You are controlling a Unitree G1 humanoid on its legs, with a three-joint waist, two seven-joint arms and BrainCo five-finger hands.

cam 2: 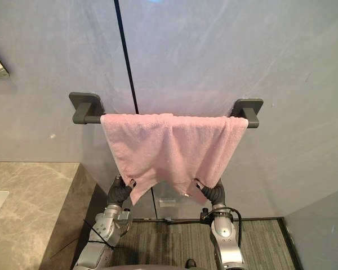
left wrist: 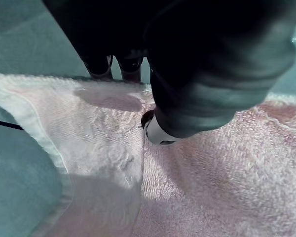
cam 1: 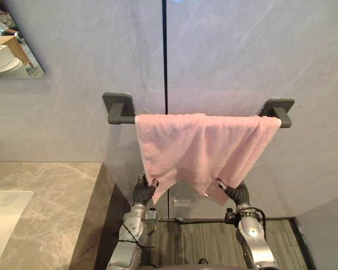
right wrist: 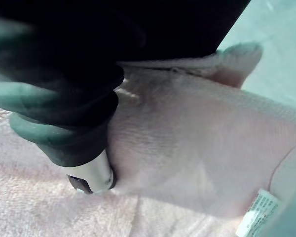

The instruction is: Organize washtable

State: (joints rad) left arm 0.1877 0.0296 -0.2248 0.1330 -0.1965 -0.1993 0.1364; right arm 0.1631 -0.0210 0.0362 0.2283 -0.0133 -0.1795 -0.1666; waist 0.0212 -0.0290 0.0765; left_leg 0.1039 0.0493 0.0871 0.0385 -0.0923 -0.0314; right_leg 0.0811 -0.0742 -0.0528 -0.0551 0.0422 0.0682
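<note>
Pink terry cloth, a towel (cam 1: 203,149), hangs draped over the dark grey towel bar (cam 1: 121,120). The bar is a straight rod on two square brackets, fixed to a smooth, pale stone-look wall (cam 1: 242,50). The towel's looped pile is rumpled and its flat-woven hem sags into two points below the bar. At the point under the bar's left end, the left hand (cam 1: 142,194) is letting go of the hem, thumb on the front and fingertips (left wrist: 99,69) behind the edge. Under the bar's right end, the right hand (cam 1: 239,194) is pressed against the cloth; whether it grips, I cannot tell. Below and left of the bar is a veined marble counter (cam 1: 45,197).
</note>
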